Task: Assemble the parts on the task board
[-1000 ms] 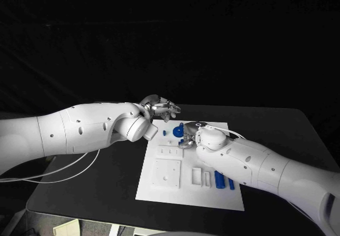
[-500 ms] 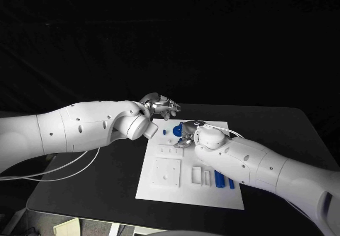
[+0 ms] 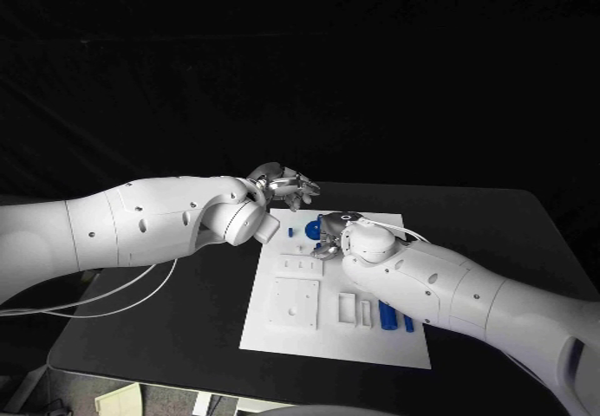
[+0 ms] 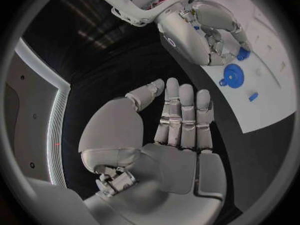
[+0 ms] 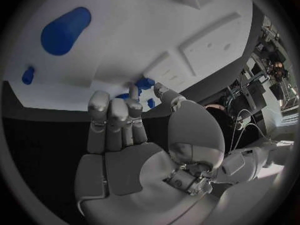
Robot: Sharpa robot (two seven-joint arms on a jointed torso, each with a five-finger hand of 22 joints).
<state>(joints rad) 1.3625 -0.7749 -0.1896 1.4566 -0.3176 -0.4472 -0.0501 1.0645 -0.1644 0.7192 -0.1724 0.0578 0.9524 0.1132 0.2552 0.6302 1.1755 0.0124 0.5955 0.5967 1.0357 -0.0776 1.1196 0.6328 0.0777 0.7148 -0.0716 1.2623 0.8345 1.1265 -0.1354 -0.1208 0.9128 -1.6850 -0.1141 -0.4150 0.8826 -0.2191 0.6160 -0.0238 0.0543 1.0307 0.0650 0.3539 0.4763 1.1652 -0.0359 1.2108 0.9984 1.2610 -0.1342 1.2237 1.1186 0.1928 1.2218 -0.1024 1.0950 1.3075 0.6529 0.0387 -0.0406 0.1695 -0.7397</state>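
Observation:
The white task board (image 3: 300,329) lies in the middle of the black table. My right hand (image 3: 328,239) is low over its far part, with a small blue part (image 5: 145,82) lying on the board (image 5: 156,30) at its part-open fingertips, not gripped. The left wrist view shows that part (image 4: 242,52) at the right hand's (image 4: 206,30) fingertips. A blue gear (image 3: 313,230) (image 4: 232,76) and a small blue piece (image 3: 290,232) (image 4: 252,96) lie just beside them. My left hand (image 3: 283,185) (image 4: 178,130) hovers beyond the board's far left corner, fingers straight, holding nothing.
Two long blue parts (image 3: 388,316) (image 3: 407,323) lie near the board's right edge, beside white slotted blocks (image 3: 347,308) and a square plate (image 3: 295,305). A white cable (image 3: 113,299) hangs from my left arm over the table's left side.
My right hand has edged slightly toward the board's far left. The left hand has barely moved.

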